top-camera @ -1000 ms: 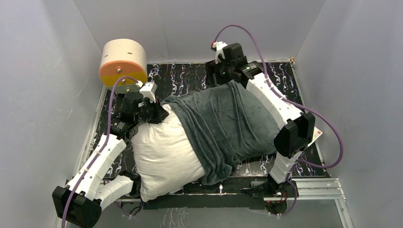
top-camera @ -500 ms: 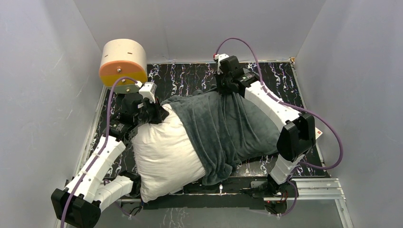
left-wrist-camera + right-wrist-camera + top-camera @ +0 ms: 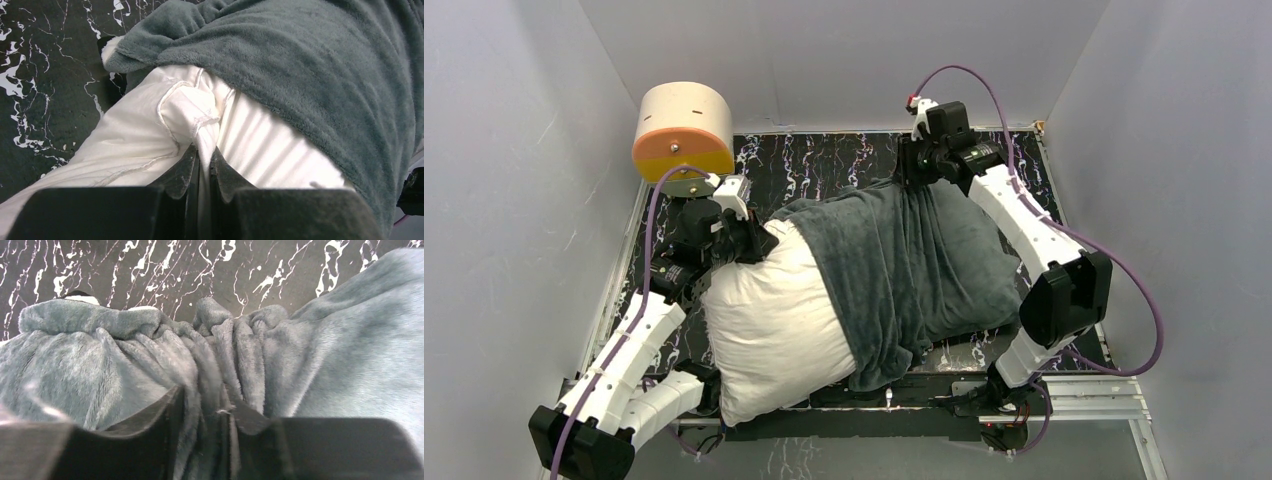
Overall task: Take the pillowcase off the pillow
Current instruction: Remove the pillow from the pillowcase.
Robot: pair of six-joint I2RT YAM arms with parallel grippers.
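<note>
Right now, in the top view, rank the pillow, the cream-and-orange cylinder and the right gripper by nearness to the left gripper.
1. The pillow, pinched in the left gripper.
2. The cylinder, far-left corner.
3. The right gripper, across on the pillowcase's far edge.

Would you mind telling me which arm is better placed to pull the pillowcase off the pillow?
Right: the right gripper is shut on bunched pillowcase at the far side, while the left gripper clamps a pillow corner.
</note>
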